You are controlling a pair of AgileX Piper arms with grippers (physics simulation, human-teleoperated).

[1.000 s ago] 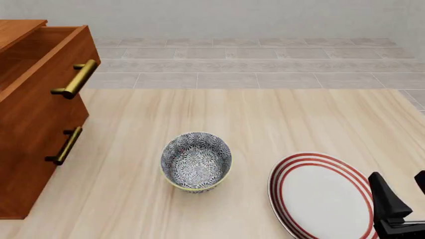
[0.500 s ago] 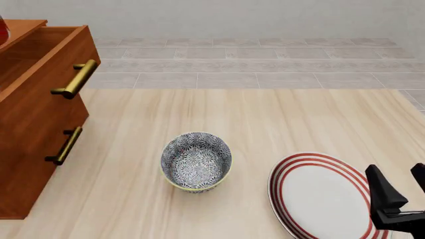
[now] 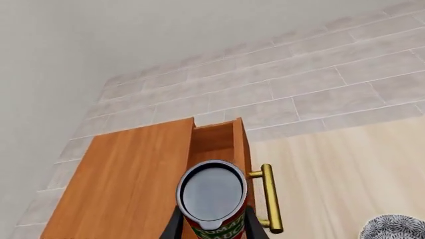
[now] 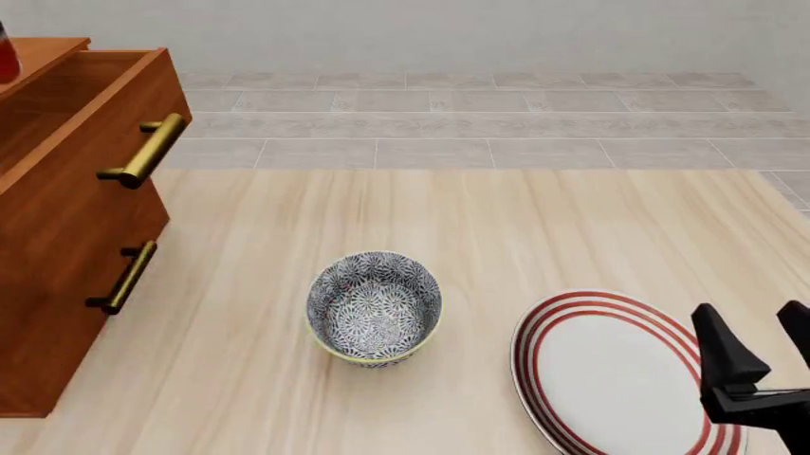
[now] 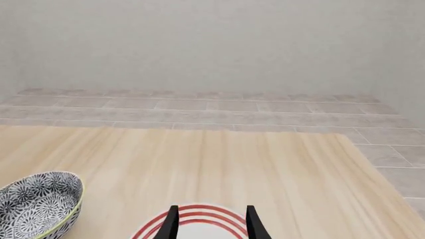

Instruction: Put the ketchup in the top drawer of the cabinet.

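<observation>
The ketchup (image 3: 211, 199), a small can with a red and green label and a grey metal top, sits between the fingers of my left gripper (image 3: 214, 226), which is shut on it. It hangs above the cabinet (image 3: 133, 184), at the edge of the open top drawer (image 3: 216, 142). In the front view only a red sliver of the ketchup (image 4: 7, 57) shows at the top left, above the cabinet (image 4: 51, 313) and the pulled-out top drawer (image 4: 76, 104) with its brass handle (image 4: 146, 150). My right gripper (image 4: 753, 360) is open and empty over the plate's right edge.
A grey patterned bowl (image 4: 375, 305) stands mid-table. A white plate with red rings (image 4: 608, 374) lies at the front right. The lower drawer's handle (image 4: 124, 277) is below the top one; that drawer is closed. Tiled floor lies beyond the table.
A red sliver of the ketchup has come into the front view at the top left. My right gripper has shifted slightly left and up over the plate.
</observation>
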